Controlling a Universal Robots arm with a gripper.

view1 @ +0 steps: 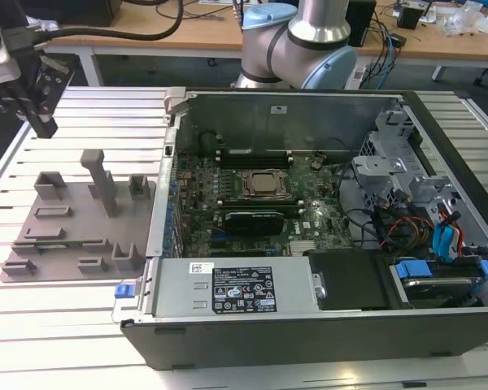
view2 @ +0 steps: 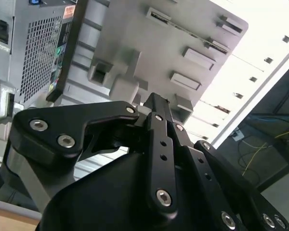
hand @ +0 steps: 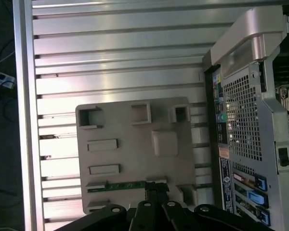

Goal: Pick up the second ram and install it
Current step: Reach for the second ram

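The second ram point(hand: 125, 185) is a thin green stick lying flat in a long slot of the grey plastic tray point(hand: 135, 144). In the exterior view that slot point(view1: 58, 242) is near the tray's front edge. My black gripper point(view1: 39, 110) hangs high over the table beyond the tray's far corner, on the exterior view's left, touching nothing. Its fingers point(hand: 156, 195) sit together with nothing between them. In the second wrist view the fingertips point(view2: 156, 103) point toward the tray point(view2: 149, 43).
The open computer case point(view1: 309, 325) lies to the exterior view's right of the tray, with the motherboard point(view1: 252, 236), processor socket point(view1: 264, 185) and a black card point(view1: 252, 219) inside. Tall grey posts point(view1: 102, 183) rise from the tray. The slatted metal table point(view1: 65, 317) surrounds both.
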